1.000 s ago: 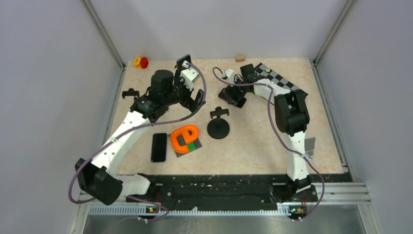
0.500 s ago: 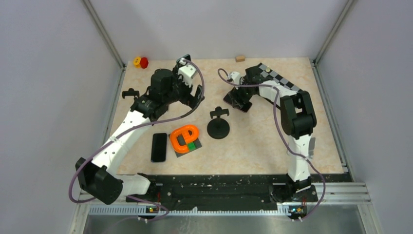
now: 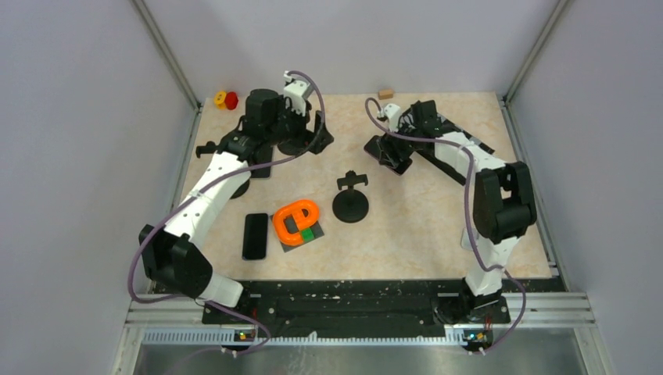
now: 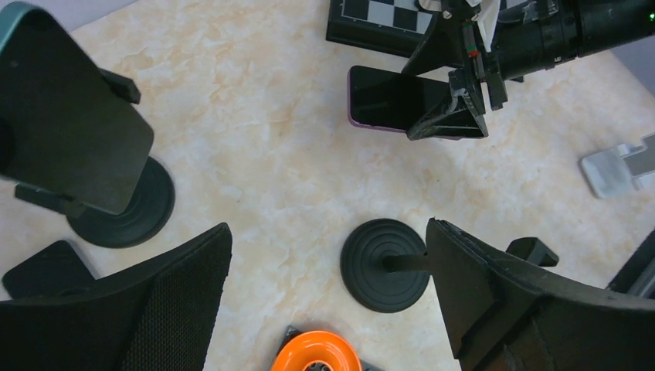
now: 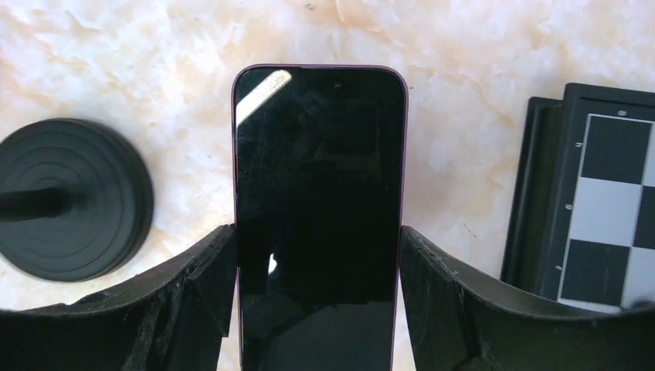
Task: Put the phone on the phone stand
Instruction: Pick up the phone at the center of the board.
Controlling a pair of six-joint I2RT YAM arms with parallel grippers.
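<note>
My right claw [image 5: 317, 232] is clenched on the phone [image 5: 319, 147], one finger on each long edge. I judge that this grip across the narrow width leaves the far end free to meet a cradle. The phone's long axis runs straight up the middle of my wrist frame, screen toward my camera and top end at the upper edge. The empty phone stand [image 5: 73, 197] sits just beside it at the left, and a checkerboard [image 5: 602, 201] at the right.

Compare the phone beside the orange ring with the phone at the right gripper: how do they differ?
The free phone lies by the orange ring, no gripper near it; the purple-edged phone sits between the fingers of the right gripper. The free phone looks all black; the other shows a purple edge. Both are dark, slim rectangles.
</note>
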